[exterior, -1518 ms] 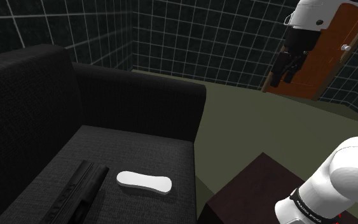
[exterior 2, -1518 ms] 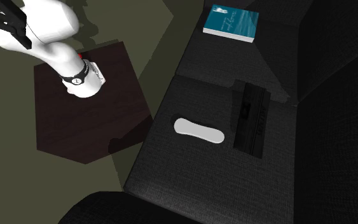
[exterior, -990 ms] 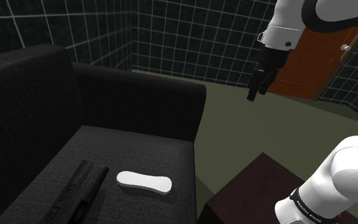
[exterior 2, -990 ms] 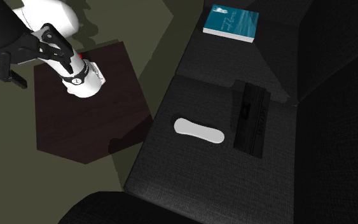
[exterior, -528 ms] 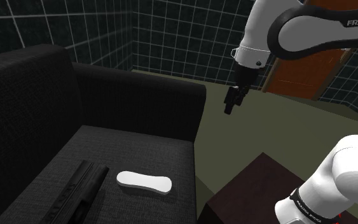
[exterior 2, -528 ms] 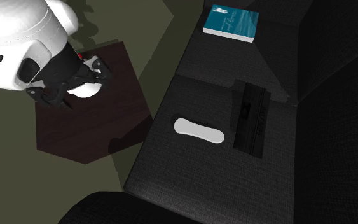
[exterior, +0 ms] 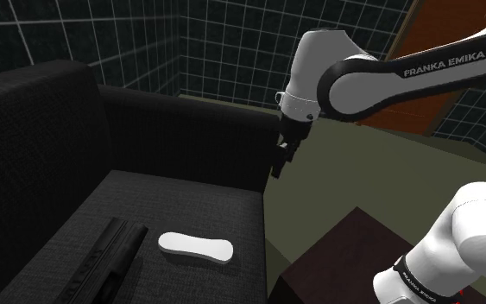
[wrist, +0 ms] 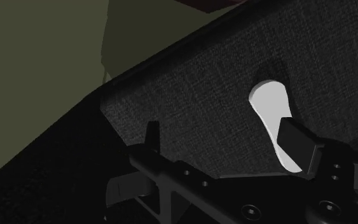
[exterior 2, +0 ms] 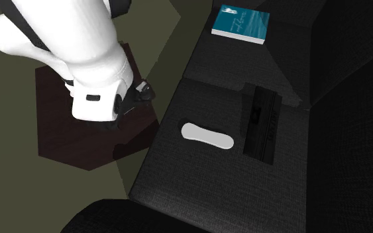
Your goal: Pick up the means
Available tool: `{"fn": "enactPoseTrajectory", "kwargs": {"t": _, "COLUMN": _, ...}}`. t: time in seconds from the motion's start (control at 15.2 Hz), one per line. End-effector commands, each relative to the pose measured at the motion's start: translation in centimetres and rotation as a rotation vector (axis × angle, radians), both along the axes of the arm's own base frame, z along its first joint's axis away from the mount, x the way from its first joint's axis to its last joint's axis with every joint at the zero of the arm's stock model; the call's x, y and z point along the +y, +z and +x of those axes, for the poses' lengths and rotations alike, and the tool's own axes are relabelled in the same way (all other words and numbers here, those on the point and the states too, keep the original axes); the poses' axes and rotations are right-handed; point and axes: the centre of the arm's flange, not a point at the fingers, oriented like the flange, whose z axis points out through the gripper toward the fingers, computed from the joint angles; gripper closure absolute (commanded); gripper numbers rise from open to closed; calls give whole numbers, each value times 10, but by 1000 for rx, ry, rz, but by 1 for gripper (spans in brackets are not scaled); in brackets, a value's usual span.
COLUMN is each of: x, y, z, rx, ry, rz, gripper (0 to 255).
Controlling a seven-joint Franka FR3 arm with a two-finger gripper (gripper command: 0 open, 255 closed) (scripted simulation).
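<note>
The gripper (exterior: 278,164), fingers spread and empty, is seen at frame centre. The white oblong object (exterior: 196,248), taken as the target, lies lower left on the sofa seat (exterior: 198,203), near a long black object (exterior: 103,259). Being flat, it could be pushed into the cushion and missed.
</note>
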Motion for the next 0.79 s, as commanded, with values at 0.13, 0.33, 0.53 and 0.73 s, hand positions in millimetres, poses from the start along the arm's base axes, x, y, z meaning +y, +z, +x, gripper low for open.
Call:
{"fn": "enactPoseTrajectory", "kwargs": {"t": 0.13, "x": 33, "y": -37, "z": 14, "rx": -9, "ry": 79, "rz": 6, "gripper": 0}}
{"fn": "enactPoseTrajectory", "kwargs": {"t": 0.33, "x": 60, "y": -64, "z": 23, "rx": -15, "ry": 137, "rz": 10, "gripper": 0}}
{"fn": "enactPoseTrajectory", "kwargs": {"t": 0.53, "x": 88, "y": -90, "z": 31, "rx": -21, "ry": 195, "rz": 14, "gripper": 0}}
{"fn": "enactPoseTrajectory", "kwargs": {"t": 0.73, "x": 116, "y": -116, "z": 36, "rx": -27, "ry": 253, "rz": 18, "gripper": 0}}
